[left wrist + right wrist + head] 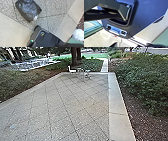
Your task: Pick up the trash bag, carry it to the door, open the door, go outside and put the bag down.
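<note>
A black trash bag lies on the speckled paving in the left wrist view, near a seam between slabs, with a small white piece at one end. The robot's dark base is a short way from it, and bare paving shows between the two. How the left gripper stands relative to the bag cannot be made out. Robot parts take up much of the right wrist view, beside pale ground and a greenish edge.
The head view looks over a paved patio with a pale border. Bushes and mulch run along the right, planting along the left. A white chair stands at the far edge, with a tree trunk behind.
</note>
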